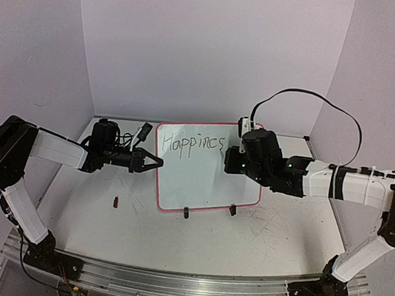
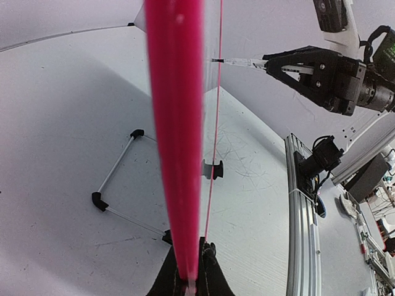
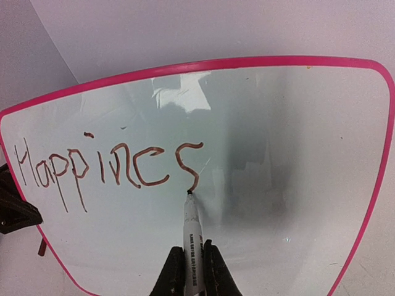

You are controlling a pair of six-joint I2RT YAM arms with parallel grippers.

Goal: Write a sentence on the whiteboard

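The whiteboard (image 1: 208,180) with its pink frame stands tilted at the back middle of the table. My left gripper (image 1: 159,163) is shut on its left frame edge, seen as a pink bar (image 2: 176,154) between the fingers (image 2: 213,280). My right gripper (image 3: 191,271) is shut on a white marker (image 3: 192,228) with its tip touching the board (image 3: 290,154). The sentence (image 3: 105,169) reads "Happines" in one line, and the tip sits at the bottom of the last "s". The lettering also shows in the top view (image 1: 193,142).
Two black clip feet (image 1: 186,213) (image 1: 232,210) hold the board's lower edge. A small dark cap (image 1: 116,202) lies on the scuffed tabletop to the left front. A wire stand (image 2: 117,179) is behind the board. A black cable (image 1: 326,104) loops above my right arm.
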